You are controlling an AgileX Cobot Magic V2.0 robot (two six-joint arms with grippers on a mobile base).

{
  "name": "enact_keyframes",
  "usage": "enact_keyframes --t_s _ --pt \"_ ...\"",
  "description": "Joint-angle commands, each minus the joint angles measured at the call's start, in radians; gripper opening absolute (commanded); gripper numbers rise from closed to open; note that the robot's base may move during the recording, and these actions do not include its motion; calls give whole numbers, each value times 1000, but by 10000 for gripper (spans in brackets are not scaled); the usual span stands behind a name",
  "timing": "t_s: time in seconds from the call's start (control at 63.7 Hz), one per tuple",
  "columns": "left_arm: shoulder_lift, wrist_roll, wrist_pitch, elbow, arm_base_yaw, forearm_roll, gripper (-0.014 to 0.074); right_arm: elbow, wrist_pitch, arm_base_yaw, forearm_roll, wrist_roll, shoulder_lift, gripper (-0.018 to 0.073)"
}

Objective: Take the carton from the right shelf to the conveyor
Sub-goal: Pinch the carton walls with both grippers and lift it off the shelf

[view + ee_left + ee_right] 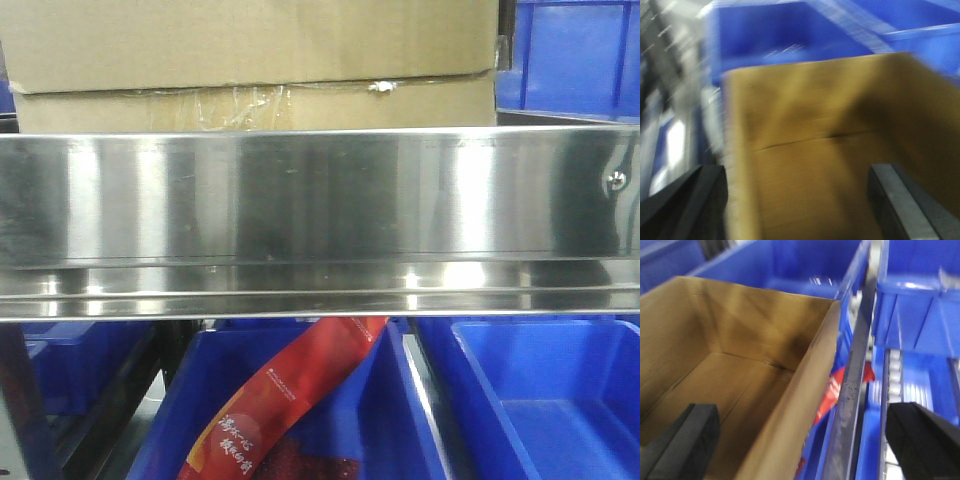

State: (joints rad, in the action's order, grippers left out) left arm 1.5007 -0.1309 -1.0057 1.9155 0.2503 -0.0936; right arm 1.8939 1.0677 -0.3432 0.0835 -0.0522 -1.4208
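The carton (250, 50) is plain brown cardboard with wrinkled clear tape near its bottom edge. It stands on the right shelf behind the shiny steel rail (320, 200). From above, the carton (830, 125) is open-topped and empty. My left gripper (797, 200) is open and straddles its left wall, one finger outside and one inside; this view is blurred. In the right wrist view my right gripper (805, 445) is open across the right wall of the carton (740, 340), with the left finger inside and the right finger over the bins. The conveyor is out of view.
Blue plastic bins (540, 400) sit on the level below the rail, and another bin (580, 50) stands to the right of the carton. A red packet (290, 400) lies in the lower middle bin. A dark frame bar (855, 380) runs close beside the carton's right wall.
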Motion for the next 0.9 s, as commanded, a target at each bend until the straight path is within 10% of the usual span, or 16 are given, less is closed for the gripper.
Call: enact_keyframes --t_s 0.0,0.675,0.88 --pt "63 -11 -52 64 -27 -2 476 117 60 -4 -15 -17 -100 559" --pt "278 -11 -64 91 -88 13 475 309 141 -6 -19 -18 -474 548" --pt "295 -11 -78 91 -88 11 314 309 152 -6 -19 -18 -488 204"
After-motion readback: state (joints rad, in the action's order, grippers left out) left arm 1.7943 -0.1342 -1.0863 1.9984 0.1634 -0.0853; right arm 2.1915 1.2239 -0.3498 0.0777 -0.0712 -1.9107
